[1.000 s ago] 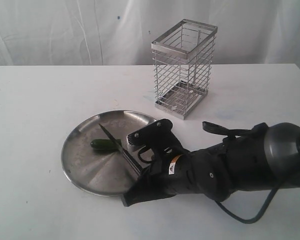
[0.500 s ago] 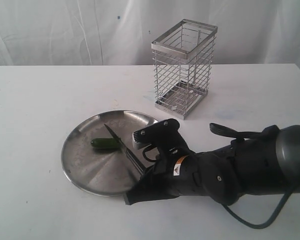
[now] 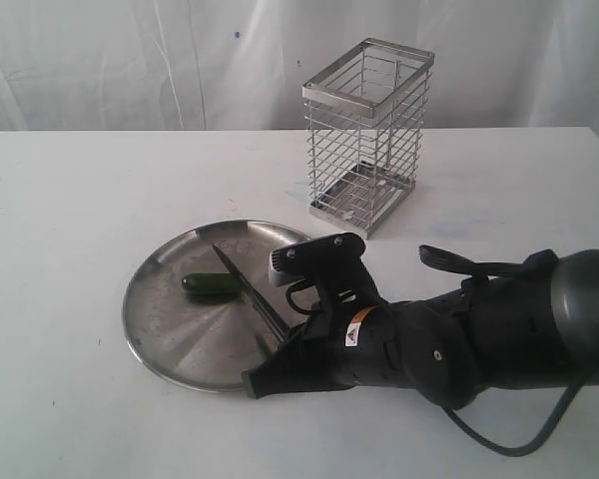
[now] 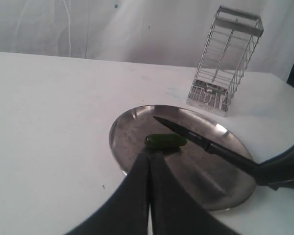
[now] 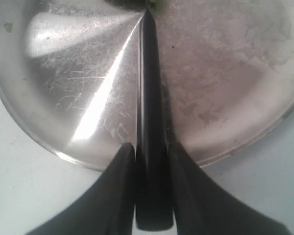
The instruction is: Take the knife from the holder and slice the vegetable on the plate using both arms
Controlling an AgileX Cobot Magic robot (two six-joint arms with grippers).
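The left gripper (image 4: pixel 148 157) is pressed together on nothing, its tips up and away from the vegetable (image 3: pixel 211 285), which lies whole on the plate (image 3: pixel 155 334) with no loose slice in sight; the knife (image 3: pixel 248 290) slants at the vegetable's right end, its handle clamped in the right gripper (image 5: pixel 152 149); the holder (image 3: pixel 367 140) stands empty. Fetching looks done; steadying and slicing seem left to do.

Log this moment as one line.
right hand: shut on black-handled dark-bladed knife | blade by small green cucumber on round steel plate | left hand: shut, empty
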